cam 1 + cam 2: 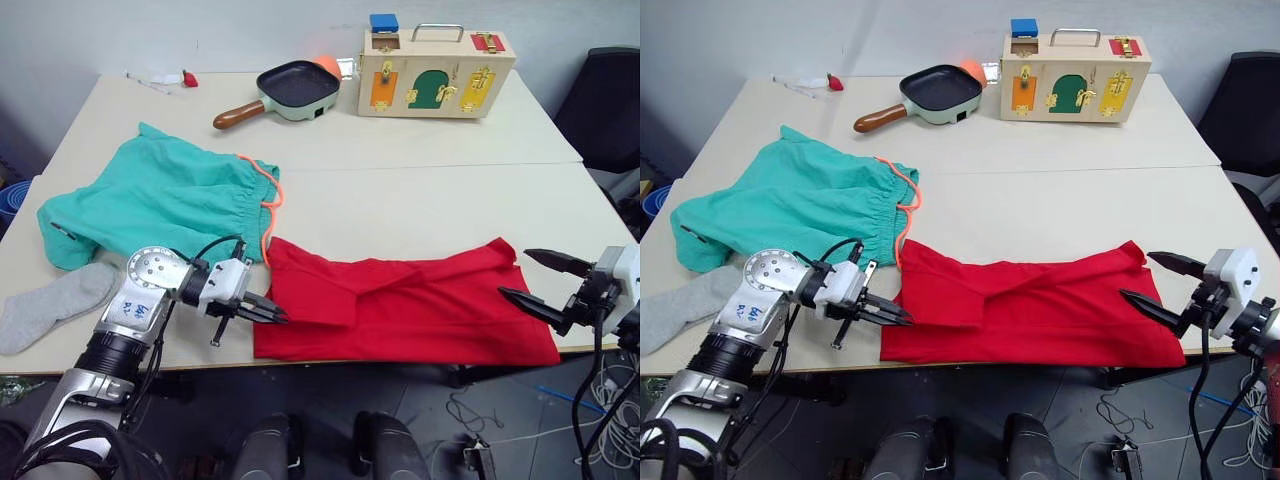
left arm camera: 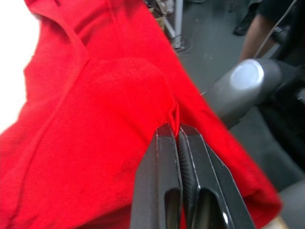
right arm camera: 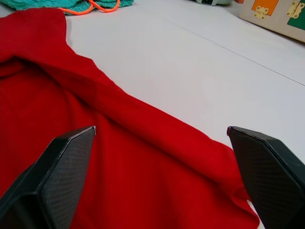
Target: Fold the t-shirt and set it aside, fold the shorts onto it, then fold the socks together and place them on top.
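White table (image 1: 420, 190): left gripper (image 1: 272, 312) pinching t-shirt (image 1: 420, 310) edge.

Your left gripper (image 1: 278, 317) reaching in low from the left, forearm angled up and inward, fingers pressed together on a fold of the t-shirt (image 1: 400, 310), your right gripper (image 1: 528, 279) level at the right, fingers spread wide, holding nothing
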Available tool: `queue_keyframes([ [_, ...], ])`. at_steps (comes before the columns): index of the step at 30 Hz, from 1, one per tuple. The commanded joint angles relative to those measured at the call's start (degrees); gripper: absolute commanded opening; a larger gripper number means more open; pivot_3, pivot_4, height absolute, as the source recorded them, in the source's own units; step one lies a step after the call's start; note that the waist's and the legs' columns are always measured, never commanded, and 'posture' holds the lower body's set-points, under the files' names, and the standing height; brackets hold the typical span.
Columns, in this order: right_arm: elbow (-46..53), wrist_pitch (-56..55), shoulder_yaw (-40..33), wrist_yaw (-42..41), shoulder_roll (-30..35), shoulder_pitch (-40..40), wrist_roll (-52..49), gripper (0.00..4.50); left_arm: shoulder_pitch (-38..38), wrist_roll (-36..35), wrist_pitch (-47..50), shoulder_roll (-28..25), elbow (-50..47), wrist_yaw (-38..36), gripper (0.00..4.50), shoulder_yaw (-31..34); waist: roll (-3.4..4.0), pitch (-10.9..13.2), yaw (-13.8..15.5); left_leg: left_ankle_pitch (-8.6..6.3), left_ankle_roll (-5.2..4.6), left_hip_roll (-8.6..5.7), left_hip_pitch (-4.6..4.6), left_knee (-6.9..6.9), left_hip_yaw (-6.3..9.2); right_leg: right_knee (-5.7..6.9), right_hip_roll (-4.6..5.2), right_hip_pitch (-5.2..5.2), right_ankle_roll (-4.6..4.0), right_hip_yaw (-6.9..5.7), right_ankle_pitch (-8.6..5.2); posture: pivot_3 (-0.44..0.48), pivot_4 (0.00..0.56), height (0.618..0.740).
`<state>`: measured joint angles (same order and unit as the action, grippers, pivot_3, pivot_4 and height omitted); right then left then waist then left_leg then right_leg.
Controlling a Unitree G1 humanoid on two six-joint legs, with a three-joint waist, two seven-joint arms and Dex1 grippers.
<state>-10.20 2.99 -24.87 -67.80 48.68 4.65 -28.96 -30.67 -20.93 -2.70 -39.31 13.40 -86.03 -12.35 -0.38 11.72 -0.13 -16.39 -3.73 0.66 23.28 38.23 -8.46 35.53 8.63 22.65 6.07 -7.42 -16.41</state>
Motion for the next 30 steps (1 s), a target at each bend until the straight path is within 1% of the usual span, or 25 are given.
queue_keyframes([
  [1, -1.98, 1.38, -1.69, 0.38, 2.66, 1.94, -0.11, 4.5, 0.82, -4.74, 9.26, -1.76, -6.2, -1.17, 0.95, 2.23, 0.0, 0.0, -0.06, 0.0, 0.0, 0.0, 0.0, 0.0, 0.0, 0.0, 0.0, 0.0, 0.0, 0.01, 0.0, 0.0, 0.15, 0.74],
  [5, -8.18, 8.07, 1.29, -4.37, 7.2, 7.34, -0.57, 4.5, 1.57, -8.03, 18.01, -4.51, -10.41, -0.03, 2.19, 4.55, 0.04, 0.01, -0.19, -0.01, 0.0, 0.02, -0.01, -0.01, 0.01, 0.0, 0.0, 0.01, -0.02, 0.02, -0.01, 0.0, 0.15, 0.74],
  [6, -10.6, 7.02, 2.5, -5.55, 7.9, 9.52, 0.64, 4.5, 1.5, -8.98, 19.51, -4.5, -10.94, 0.64, 2.48, 5.38, 0.04, 0.01, -0.28, -0.01, 0.0, 0.02, -0.01, -0.01, 0.01, 0.01, 0.0, 0.01, -0.04, 0.02, -0.02, 0.0, 0.15, 0.74],
  [9, -22.24, 4.34, 8.47, -8.46, 9.62, 20.52, 6.23, 4.5, 0.7, -13.9, 25.36, -2.97, -12.52, 3.69, 3.37, 9.37, 0.05, 0.0, -0.81, -0.01, 0.01, 0.04, -0.05, 0.0, 0.0, 0.01, -0.01, -0.02, -0.05, 0.01, -0.03, 0.0, 0.15, 0.74],
  [12, -34.67, 3.0, 13.85, -10.26, 9.25, 32.24, 11.69, 4.5, 0.17, -18.2, 29.12, 0.04, -13.98, 7.82, 4.31, 13.22, 0.08, 0.01, -1.51, 0.0, 0.02, 0.03, -0.04, 0.0, 0.03, 0.02, -0.01, -0.02, -0.05, -0.01, -0.03, 0.0, 0.15, 0.74],
  [13, -38.86, 2.82, 15.71, -10.73, 8.72, 36.26, 13.57, 4.5, 0.36, -19.24, 30.09, 1.13, -14.31, 9.66, 4.48, 14.46, 0.1, 0.03, -1.55, 0.0, 0.04, 0.04, -0.04, 0.01, 0.02, 0.03, -0.02, -0.02, -0.06, -0.01, -0.04, 0.0, 0.15, 0.74],
  [16, -48.82, 3.4, 21.65, -11.24, 7.23, 45.43, 20.07, 4.5, 2.31, -19.32, 30.46, 3.28, -15.54, 13.97, 4.48, 16.59, 0.11, 0.02, -1.6, 0.06, 0.14, 0.05, -0.03, -0.04, 0.02, 0.03, -0.07, 0.0, -0.11, -0.04, -0.06, 0.0, 0.15, 0.74],
  [19, -54.94, 2.99, 25.04, -10.23, 6.01, 50.43, 24.67, 4.5, 4.7, -18.26, 29.37, 3.95, -17.4, 15.68, 4.48, 16.84, 0.12, 0.02, -1.68, 0.07, 0.16, 0.09, -0.01, -0.1, -0.01, 0.11, -0.15, 0.0, -0.11, -0.06, -0.07, 0.0, 0.15, 0.74],
  [21, -57.96, 4.09, 25.9, -8.57, 4.83, 53.28, 26.43, 4.5, 6.39, -18.54, 29.42, 4.16, -19.17, 16.41, 4.48, 16.96, 0.12, 0.02, -1.68, 0.07, 0.15, 0.09, 0.02, -0.1, -0.03, 0.09, -0.16, 0.0, -0.11, -0.07, -0.07, 0.0, 0.15, 0.74],
  [22, -59.02, 4.38, 25.9, -9.15, 4.22, 54.38, 26.7, 4.5, 7.14, -18.61, 29.43, 4.09, -19.97, 16.5, 4.48, 16.97, 0.12, 0.03, -1.7, 0.07, 0.15, 0.09, 0.03, -0.09, -0.04, 0.08, -0.16, 0.0, -0.11, -0.06, -0.07, 0.0, 0.15, 0.74],
  [26, -61.56, 3.04, 26.2, -8.19, 1.74, 57.11, 28.58, 4.5, 8.84, -17.42, 27.94, 3.51, -20.85, 16.24, 4.48, 16.86, 0.12, 0.03, -1.63, 0.08, 0.16, 0.08, 0.01, -0.03, -0.06, 0.01, -0.14, 0.0, -0.11, -0.02, -0.07, 0.0, 0.15, 0.74],
  [29, -62.81, 4.61, 26.25, -6.73, 0.5, 58.19, 29.75, 3.92, 8.88, -17.17, 27.44, 3.83, -20.9, 16.56, 4.5, 16.86, 0.12, 0.02, -1.52, 0.08, 0.2, 0.08, 0.01, -0.03, -0.01, 0.02, -0.12, 0.01, -0.12, -0.04, -0.07, 0.0, 0.15, 0.74],
  [30, -62.93, 4.13, 26.35, -6.68, 0.29, 58.3, 30.17, 3.64, 8.86, -17.09, 27.28, 3.87, -20.93, 16.59, 4.5, 16.85, 0.13, 0.03, -1.55, 0.07, 0.21, 0.08, 0.01, -0.03, -0.01, 0.02, -0.12, 0.01, -0.12, -0.03, -0.07, 0.0, 0.15, 0.74],
])
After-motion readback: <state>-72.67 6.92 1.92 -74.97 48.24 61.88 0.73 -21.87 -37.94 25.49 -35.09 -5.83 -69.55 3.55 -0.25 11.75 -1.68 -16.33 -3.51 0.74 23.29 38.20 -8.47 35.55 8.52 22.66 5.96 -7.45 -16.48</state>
